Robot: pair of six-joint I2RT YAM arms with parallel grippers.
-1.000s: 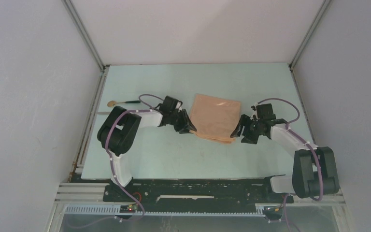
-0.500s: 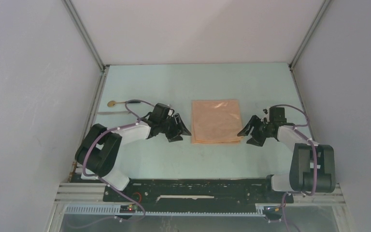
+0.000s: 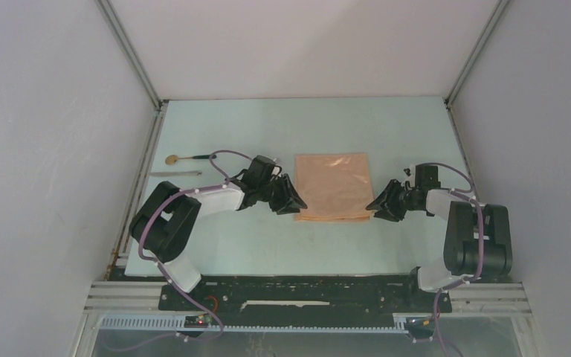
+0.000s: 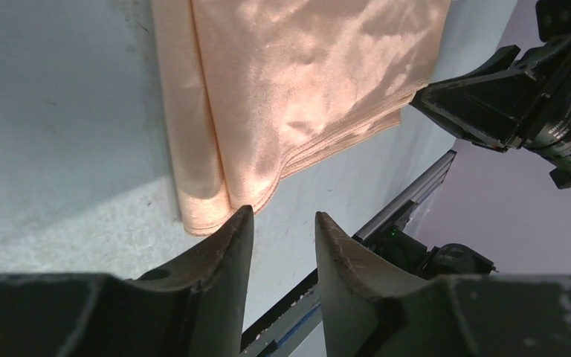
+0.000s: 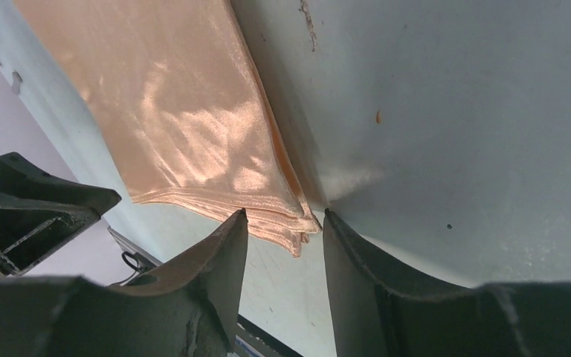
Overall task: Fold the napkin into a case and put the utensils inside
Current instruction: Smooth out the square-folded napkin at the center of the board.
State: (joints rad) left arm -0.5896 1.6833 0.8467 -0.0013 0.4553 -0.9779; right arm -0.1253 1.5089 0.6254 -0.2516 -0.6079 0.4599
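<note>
One napkin (image 3: 332,186), two utensils (image 3: 186,158), namely one spoon (image 3: 191,158) and one thin metal piece (image 3: 175,173), one left gripper (image 3: 295,206), one right gripper (image 3: 375,207), one table (image 3: 268,245).

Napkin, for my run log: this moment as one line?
folded peach cloth napkin: flat | left gripper: open, near-left corner | right gripper: open, near-right corner | gold-bowled spoon, silvery utensil: at left

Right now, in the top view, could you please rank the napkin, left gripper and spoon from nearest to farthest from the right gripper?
1. The napkin: its near right corner lies at the right gripper.
2. The left gripper: at the napkin's opposite, left corner.
3. The spoon: far off to the left, past the left gripper.
</note>
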